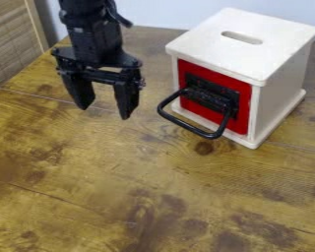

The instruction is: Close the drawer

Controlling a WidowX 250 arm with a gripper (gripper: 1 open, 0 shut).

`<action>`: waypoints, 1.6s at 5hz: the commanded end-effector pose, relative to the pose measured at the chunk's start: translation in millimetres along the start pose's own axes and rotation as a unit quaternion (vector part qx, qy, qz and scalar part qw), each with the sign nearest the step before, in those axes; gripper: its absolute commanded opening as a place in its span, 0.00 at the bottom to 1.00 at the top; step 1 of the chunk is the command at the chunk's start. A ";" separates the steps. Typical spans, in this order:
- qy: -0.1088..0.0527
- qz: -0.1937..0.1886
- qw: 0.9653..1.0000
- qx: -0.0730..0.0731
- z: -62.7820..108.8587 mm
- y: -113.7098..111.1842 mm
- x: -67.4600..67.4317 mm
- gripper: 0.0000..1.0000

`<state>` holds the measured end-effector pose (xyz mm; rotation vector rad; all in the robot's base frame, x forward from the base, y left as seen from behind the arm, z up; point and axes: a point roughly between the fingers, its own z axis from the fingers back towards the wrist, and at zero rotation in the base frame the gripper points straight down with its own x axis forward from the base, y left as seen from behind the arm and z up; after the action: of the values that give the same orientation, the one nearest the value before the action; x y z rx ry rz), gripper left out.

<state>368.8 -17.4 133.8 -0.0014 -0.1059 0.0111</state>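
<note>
The wooden table [107,197] fills the view, and I take the pale wooden box [246,59] with its slotted top as my landmark; it stands at the far right of the table. The drawer [213,95] sits in the box's near-left face: its red front with the black plate appears to lie almost level with the surrounding pale frame, so I judge it nearly or fully home, though I cannot tell from this single view whether a small gap remains. The black loop handle [189,118] hangs from that front and juts out from the box toward the near left, its lower bar close above the table. My gripper [101,98] hangs to the left of the box, well apart from the drawer front and near but not touching the handle, its two dark fingers [126,98] pointing down and spread wide with nothing between them. The relation that governs the coming move, as I judge it: the drawer front lies to the right of the gripper and faces it, so any remaining push should run rightward, into the box, along the drawer's sliding axis.
</note>
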 end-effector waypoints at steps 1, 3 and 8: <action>-0.032 0.018 0.999 0.005 18.5 21.2 18.4 1.00; -0.034 -0.011 0.999 0.001 6.1 1.2 34.5 1.00; -0.039 -0.105 0.994 -0.010 33.5 -13.1 15.0 1.00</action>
<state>381.5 -35.8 133.1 -0.0134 -0.0909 -0.2067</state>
